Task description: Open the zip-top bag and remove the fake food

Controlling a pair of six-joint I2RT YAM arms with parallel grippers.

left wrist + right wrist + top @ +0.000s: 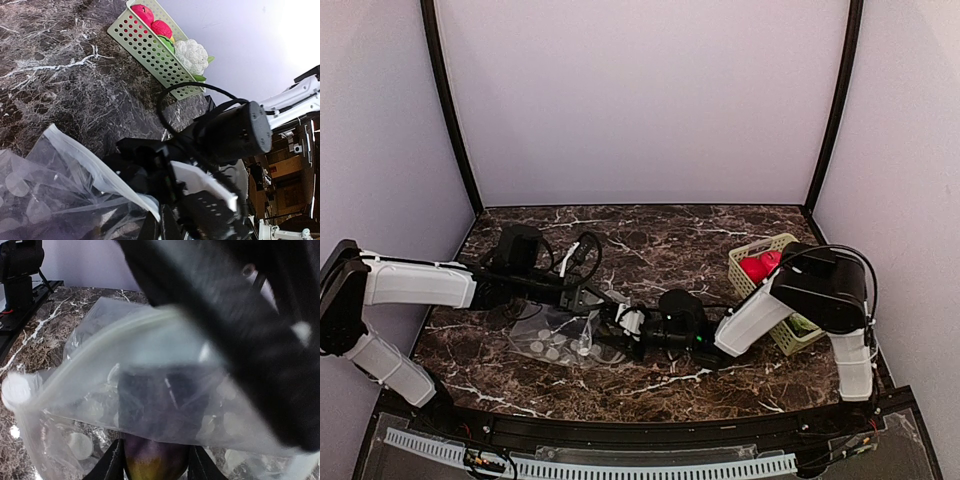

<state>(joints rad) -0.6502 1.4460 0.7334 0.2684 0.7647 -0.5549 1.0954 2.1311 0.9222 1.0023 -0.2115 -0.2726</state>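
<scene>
The bag (555,335) lay crumpled on the marble table (670,235), left of centre and near the front edge, between the two arms. Its white zip strip ran up across my right wrist view, and the pale dots on the plastic showed plainly there. One dark purple piece (155,462) with a yellowish end was at the bag's mouth. I saw part of it straight on and part of it through the film, so I could not tell how far it was out.

The right gripper (612,335) was at the bag's right edge. Its two fingers (112,465) stood on either side of the purple piece and pressed against its flanks. The left gripper (595,302) was at the bag's upper right corner, just beside the right one. Whether its fingers were apart or together I could not tell, as its own camera showed only plastic and the other arm's black wrist.

Well off to the right stood the green basket (150,50), holding two red fruits (142,12) and the cauliflower (192,54).
</scene>
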